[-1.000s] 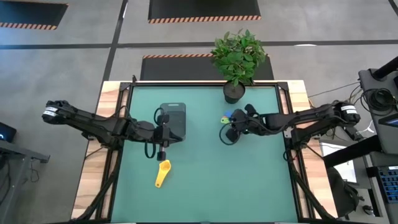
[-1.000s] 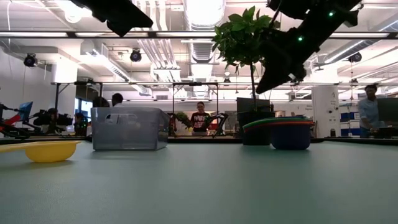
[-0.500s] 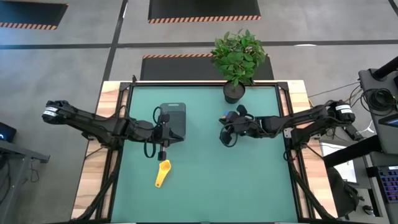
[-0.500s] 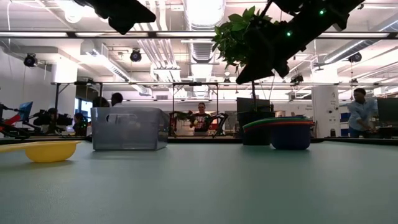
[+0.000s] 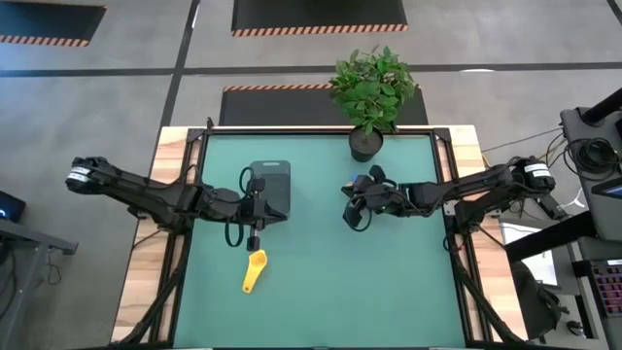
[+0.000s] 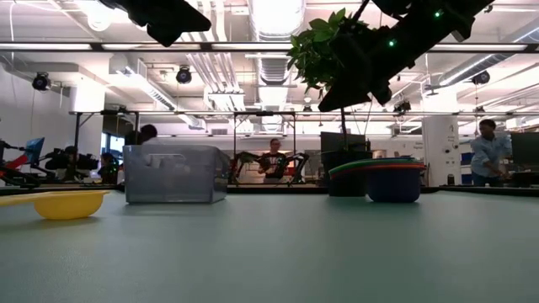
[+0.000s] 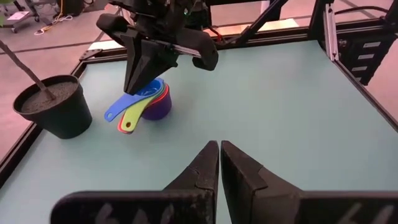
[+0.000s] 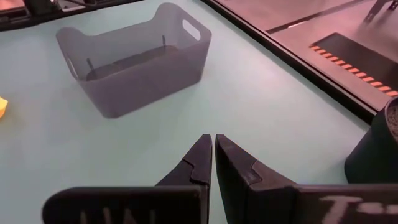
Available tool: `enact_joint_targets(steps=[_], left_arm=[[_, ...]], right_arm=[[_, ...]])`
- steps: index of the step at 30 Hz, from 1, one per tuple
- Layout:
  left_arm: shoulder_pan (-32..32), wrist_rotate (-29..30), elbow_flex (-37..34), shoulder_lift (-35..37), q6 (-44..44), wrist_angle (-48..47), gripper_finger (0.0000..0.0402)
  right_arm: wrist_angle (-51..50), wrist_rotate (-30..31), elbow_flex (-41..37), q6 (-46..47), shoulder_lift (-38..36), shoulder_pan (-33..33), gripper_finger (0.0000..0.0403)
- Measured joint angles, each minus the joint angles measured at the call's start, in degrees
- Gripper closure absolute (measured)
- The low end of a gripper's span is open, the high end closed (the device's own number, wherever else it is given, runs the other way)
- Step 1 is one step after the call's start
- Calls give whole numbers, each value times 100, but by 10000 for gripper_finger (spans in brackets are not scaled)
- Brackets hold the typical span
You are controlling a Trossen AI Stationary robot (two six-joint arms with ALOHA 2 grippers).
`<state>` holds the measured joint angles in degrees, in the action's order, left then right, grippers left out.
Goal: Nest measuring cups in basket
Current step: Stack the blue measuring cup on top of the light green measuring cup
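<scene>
I hover my empty, clenched right gripper (image 5: 352, 206) over the stacked measuring cups (image 7: 144, 104) near the plant pot (image 7: 53, 106), light, slick plastic best pinched by their flat handles.

One basket (image 5: 271, 188), one plant (image 5: 373, 89), perhaps five cups (image 7: 144, 104).

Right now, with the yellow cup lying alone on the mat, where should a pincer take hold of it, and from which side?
Probably by the flat handle of the yellow cup, coming straight down from above. The cup sits upright with its bowl open, and the handle points toward the table's front edge, clear of the basket. The left pincer, fingers shut, hangs closest.
</scene>
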<state>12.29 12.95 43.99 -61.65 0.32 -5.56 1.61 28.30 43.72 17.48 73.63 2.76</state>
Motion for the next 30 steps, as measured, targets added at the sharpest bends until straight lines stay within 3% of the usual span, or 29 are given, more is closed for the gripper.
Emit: enact_joint_targets(steps=[7, 14, 18, 25, 30], left_arm=[[0, 0, 0, 1, -37, -10, 402], [0, 0, -16, 1, -58, -91, 402], [0, 0, -22, 0, -66, -90, 402], [0, 0, -22, 0, -66, -90, 402], [0, 0, -22, 0, -66, -90, 402]], right_arm=[[-533, -112, 259, 477, -39, -2, 394], [-3193, -172, 1413, 952, 34, -324, 394], [-4026, -175, 1840, 799, 120, -638, 394], [-4393, -835, 2068, 213, 391, -1242, 394], [-4473, -965, 2049, -148, 553, -1542, 394]])
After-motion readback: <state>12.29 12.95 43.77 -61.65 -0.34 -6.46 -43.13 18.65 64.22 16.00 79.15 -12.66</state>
